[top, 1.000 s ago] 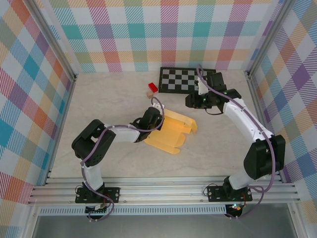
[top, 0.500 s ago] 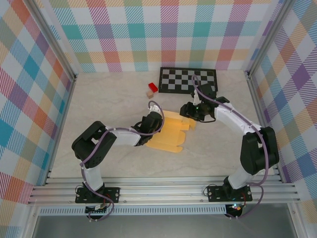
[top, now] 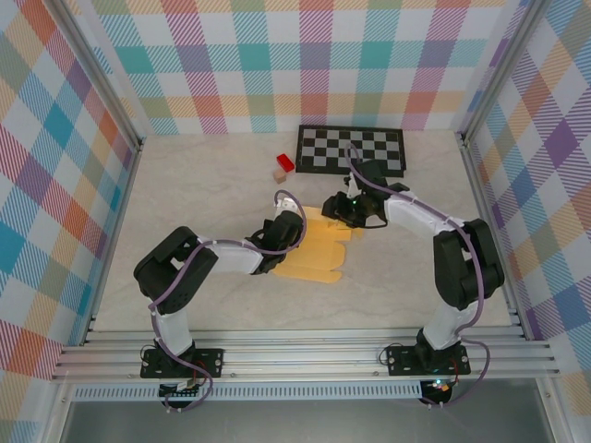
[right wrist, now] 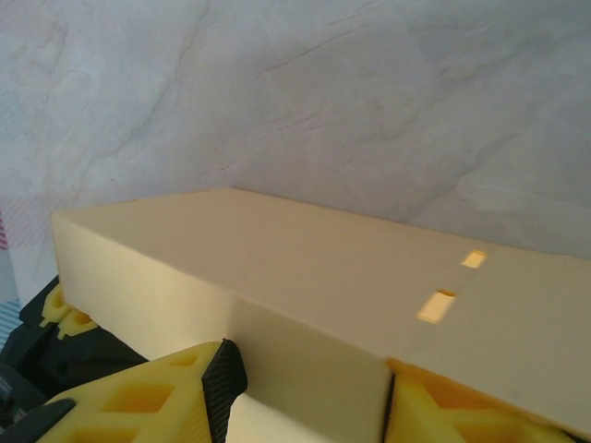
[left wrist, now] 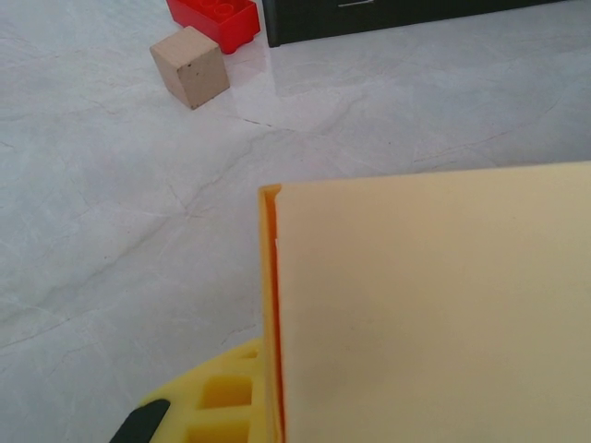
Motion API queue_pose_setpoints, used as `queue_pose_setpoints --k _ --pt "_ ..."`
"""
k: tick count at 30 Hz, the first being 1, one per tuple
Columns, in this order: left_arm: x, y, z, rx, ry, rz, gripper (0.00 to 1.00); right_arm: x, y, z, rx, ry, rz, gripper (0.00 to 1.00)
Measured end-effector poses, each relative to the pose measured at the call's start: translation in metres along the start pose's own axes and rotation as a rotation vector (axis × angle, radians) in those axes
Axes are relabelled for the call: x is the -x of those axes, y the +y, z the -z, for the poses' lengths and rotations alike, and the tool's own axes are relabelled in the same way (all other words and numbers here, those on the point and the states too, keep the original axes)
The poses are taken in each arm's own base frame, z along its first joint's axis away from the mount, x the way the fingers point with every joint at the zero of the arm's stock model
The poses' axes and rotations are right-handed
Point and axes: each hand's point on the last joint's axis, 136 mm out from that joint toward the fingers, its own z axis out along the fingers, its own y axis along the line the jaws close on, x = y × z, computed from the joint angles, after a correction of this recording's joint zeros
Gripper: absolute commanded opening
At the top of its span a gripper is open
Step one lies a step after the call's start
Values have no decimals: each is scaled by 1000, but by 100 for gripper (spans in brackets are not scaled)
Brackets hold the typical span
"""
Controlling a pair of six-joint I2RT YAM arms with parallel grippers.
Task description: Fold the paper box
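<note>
As I read the clock: twelve points to the far wall and six to the arm bases, on my overhead feed.
Table (top: 203,185): pale marbled top with plaid walls on three sides.
Checkerboard mat (top: 351,149): black and white, lying flat at the far edge, about one o'clock from the table's middle.
Paper box (top: 319,247): yellow-orange card near the table's middle, partly folded. I see a flat top panel with a side wall turned down and a tabbed edge facing three o'clock. It lies at about seven o'clock from the mat, apart from it.
Left gripper (top: 284,238): at the box's nine o'clock edge, with the jaws drawn close together. On my left wrist feed the folded orange edge of the card runs down beside the one finger (left wrist: 208,406) I can see, and the panel covers the rest. I read that as a pinch on that edge.
Right gripper (top: 340,210): at the box's one o'clock corner, with the jaws partway apart. On my right wrist feed the fingers (right wrist: 138,401) stand either side of a stretch of the side wall. I cannot tell whether they squeeze it.
Red block (top: 284,163): at eleven o'clock from the box and well apart from it, near the mat's nine o'clock end.
Tan block (top: 277,173): just beside the red block, at its seven o'clock.
Slots (right wrist: 436,305): two small rectangular cut-outs in the box's top panel, side by side.
</note>
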Motion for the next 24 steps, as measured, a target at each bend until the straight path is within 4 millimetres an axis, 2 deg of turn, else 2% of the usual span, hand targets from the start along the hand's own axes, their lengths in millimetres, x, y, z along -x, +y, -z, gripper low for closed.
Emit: queue_pose_setpoints --k 12,19,24 --pt "0 5 1 33 -4 13 0 2 2 -2 3 -30 -15 44" --pt "-3 6 2 49 1 21 0 -3 -10 21 -44 -72 18 45" --pt "-3 6 2 52 2 23 0 -2 -6 41 -49 -104 54 44"
